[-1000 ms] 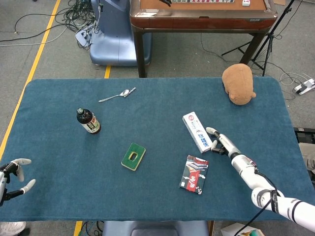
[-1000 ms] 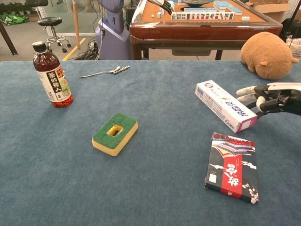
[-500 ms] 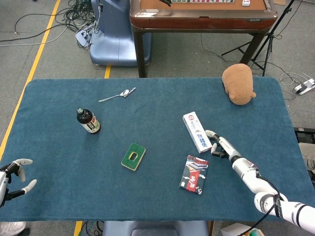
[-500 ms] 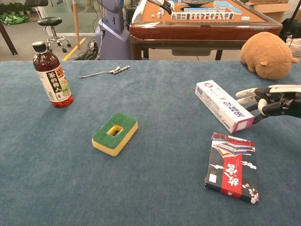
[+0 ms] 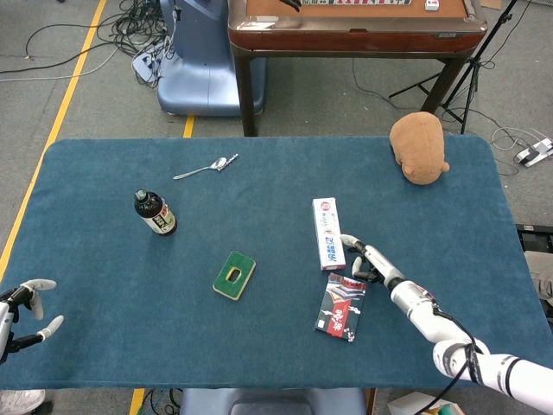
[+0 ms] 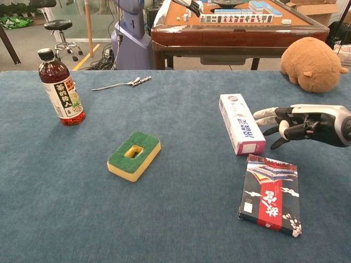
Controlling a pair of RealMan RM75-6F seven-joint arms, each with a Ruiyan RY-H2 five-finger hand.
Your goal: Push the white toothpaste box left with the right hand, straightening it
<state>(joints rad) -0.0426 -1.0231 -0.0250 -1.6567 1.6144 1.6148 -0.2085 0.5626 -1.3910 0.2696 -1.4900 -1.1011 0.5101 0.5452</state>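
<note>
Use the blue table (image 5: 104, 225) as your reference surface and the white toothpaste box (image 5: 327, 233) as the landmark for every position below. The box lies flat right of the table's centre, its long axis running nearly straight away from you, so the straightening appears almost complete.

The brown plush toy (image 5: 418, 147) sits well beyond the box, toward the far right corner. The black and red carton (image 5: 342, 306) lies just nearer than the box, close to its near end. The green and yellow sponge (image 5: 234, 275) and the dark bottle (image 5: 155, 213) are left of the box, well apart from it; the spoon (image 5: 206, 168) lies farther off to the far left.

Your right hand (image 6: 293, 121) is just right of the box's near end, fingers spread and holding nothing; its fingertips (image 6: 258, 113) are at, or just short of, the box's side. Contact cannot be confirmed from either view.

To finish cleanly, push only with flat fingertips on the near half, in short strokes, and stop once the sides run square to the table edge. Keep the hand clear of the carton.

Your left hand (image 5: 22, 311) hangs far left of the box, at the table's near left corner, open and empty.
</note>
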